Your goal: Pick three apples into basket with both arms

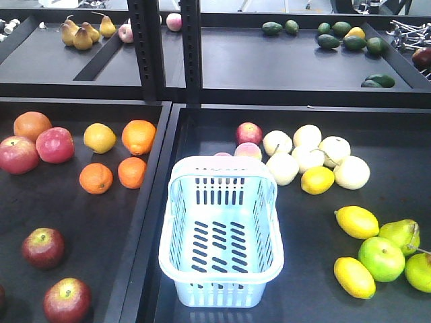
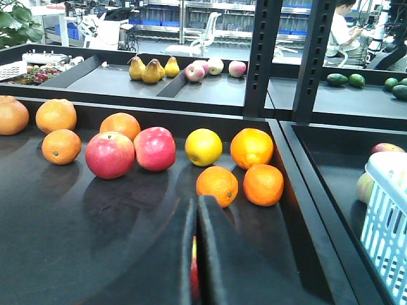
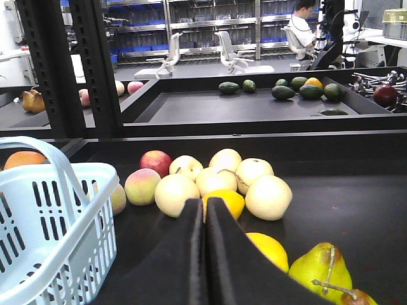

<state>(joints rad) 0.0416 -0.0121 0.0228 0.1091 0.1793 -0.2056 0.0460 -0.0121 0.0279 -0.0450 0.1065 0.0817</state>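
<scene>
- Plainly, the three dark apples lie in the near-left corner of the left tray (image 1: pixel 81 222). One sits close to the front edge (image 1: pixel 67 299) and a second just behind it (image 1: pixel 44 247). The third shows only as a sliver at the frame's left border (image 1: pixel 2 296).
- The basket (image 1: pixel 167 235) stands empty in the neighbouring tray, to the right of the apples. The raised divider (image 1: pixel 145 222) runs between them.
- The left gripper (image 2: pixel 194 206) has its fingers pressed together, with only a hairline slit between them. A thin red-and-yellow streak (image 2: pixel 193 264) shows through the slit, but I cannot tell what it is.
- The right gripper (image 3: pixel 205 210) is likewise closed on nothing. It looks across the right tray at pale fruit and a lemon (image 3: pixel 224 202), with the basket at its left.
- Neither arm appears in the front view. Judging by what each wrist camera faces, the left arm hangs over the apples' tray and is the nearer one. The right arm would have to cross the basket and the divider.
- The left wrist view looks toward the two brighter pinkish apples (image 2: pixel 110 154) and the oranges (image 2: pixel 217 185), so the dark apples probably sit under or behind that hand.
- Apples are round, so no long axis governs the grip, and the two fully visible ones have their stem dimples up. The next move likely calls for the fingers to part and come down from above.
</scene>
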